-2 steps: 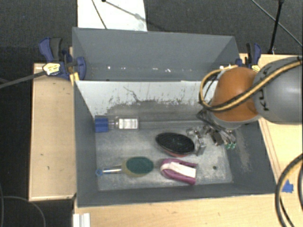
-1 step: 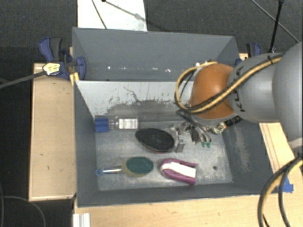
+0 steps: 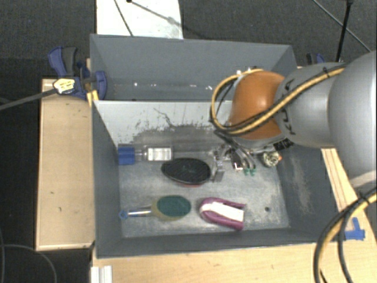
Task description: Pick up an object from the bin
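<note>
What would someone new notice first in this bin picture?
The arm's orange wrist cover looms over the right half of the bin, with the gripper low beside a black oval object at the centre. Near the front lie a purple-and-white object and a green round-headed tool.

dark grey carpeted floor (image 3: 35, 10)

No writing, number or brand can be read anywhere. The small clear bottle (image 3: 147, 154), lying at the back left of the bin (image 3: 194, 58), carries a pale band that may be a label, but any print on it is too small to make out. Dark marks on the arm's grey casing (image 3: 287, 118), beside the orange cover (image 3: 253, 99), are partly crossed by cables (image 3: 259, 121) and are illegible.
</note>
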{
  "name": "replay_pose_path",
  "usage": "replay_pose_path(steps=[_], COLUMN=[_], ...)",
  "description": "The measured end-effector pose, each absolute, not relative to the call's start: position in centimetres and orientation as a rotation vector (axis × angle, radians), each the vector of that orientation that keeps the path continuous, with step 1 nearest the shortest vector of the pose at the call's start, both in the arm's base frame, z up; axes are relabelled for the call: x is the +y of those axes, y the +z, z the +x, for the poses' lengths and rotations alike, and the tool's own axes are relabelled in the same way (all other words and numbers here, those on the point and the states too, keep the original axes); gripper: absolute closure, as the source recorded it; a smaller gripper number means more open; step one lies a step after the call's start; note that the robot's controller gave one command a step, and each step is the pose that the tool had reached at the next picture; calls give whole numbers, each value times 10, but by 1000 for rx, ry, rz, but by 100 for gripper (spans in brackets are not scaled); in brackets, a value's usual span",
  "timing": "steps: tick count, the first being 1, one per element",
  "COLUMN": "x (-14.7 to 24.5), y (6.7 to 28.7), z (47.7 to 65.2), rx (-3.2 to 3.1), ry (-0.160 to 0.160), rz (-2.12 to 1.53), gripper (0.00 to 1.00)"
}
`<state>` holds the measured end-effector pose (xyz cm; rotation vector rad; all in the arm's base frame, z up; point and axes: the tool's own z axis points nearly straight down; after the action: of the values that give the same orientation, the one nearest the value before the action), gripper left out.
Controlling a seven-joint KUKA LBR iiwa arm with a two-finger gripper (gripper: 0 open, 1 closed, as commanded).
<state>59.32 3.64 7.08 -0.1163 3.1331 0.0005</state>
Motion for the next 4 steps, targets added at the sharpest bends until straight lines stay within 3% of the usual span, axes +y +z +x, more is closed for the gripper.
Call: replay_pose_path(steps=[1, 2, 3, 4], x=[41, 41, 45, 45], y=[144, 139, 69, 71], z=[581, 580, 569, 571], rx=[3127, 3135, 3143, 3135], ry=[1, 0, 1, 1], rz=[-159, -159, -155, -156], gripper=[100, 0, 0, 100])
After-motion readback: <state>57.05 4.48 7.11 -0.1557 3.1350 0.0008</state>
